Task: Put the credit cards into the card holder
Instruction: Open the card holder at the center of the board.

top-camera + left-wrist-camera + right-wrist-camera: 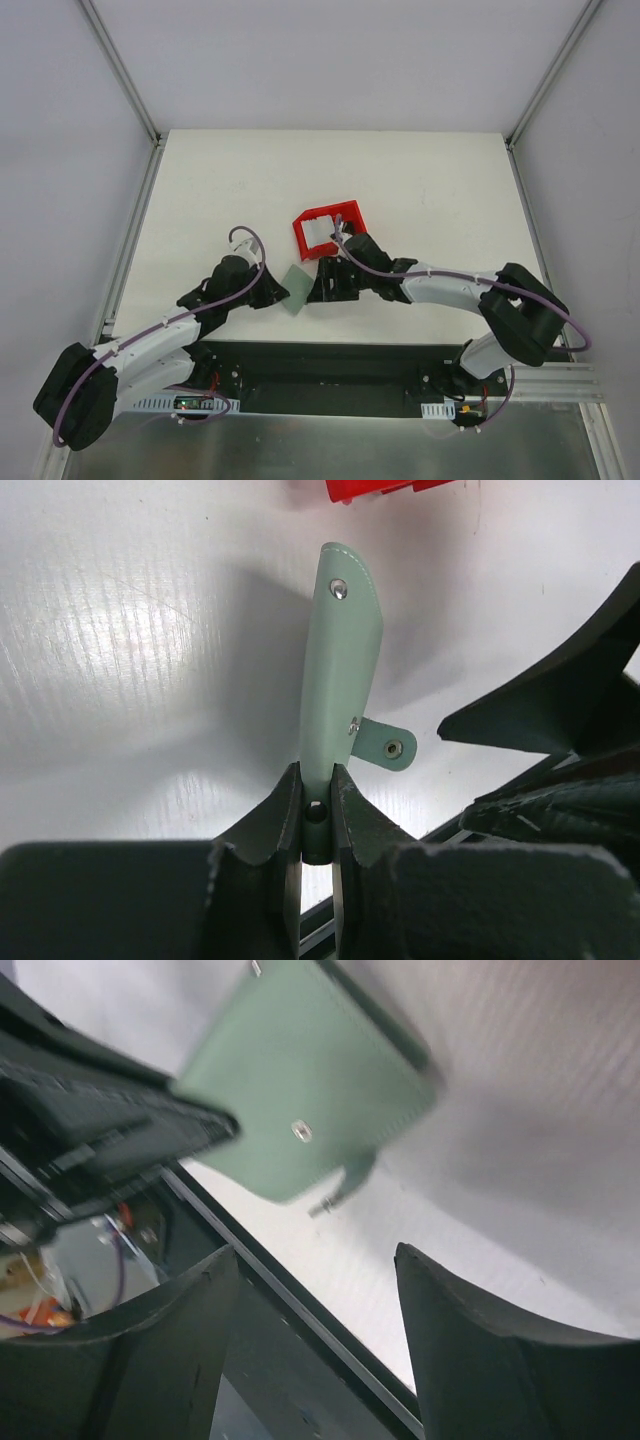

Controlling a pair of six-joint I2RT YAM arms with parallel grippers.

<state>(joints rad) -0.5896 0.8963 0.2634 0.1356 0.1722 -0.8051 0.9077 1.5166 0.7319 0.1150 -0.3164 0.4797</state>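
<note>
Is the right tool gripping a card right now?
No: in the right wrist view the right tool stands open and empty, with the card holder beyond it.

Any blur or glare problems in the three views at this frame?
Right wrist: motion-blurred, the card holder smeared at its edges. Left wrist: card holder sharp, bright glare on the table to its left, soft shadows beside it. Top external: evenly lit, no glare.
</note>
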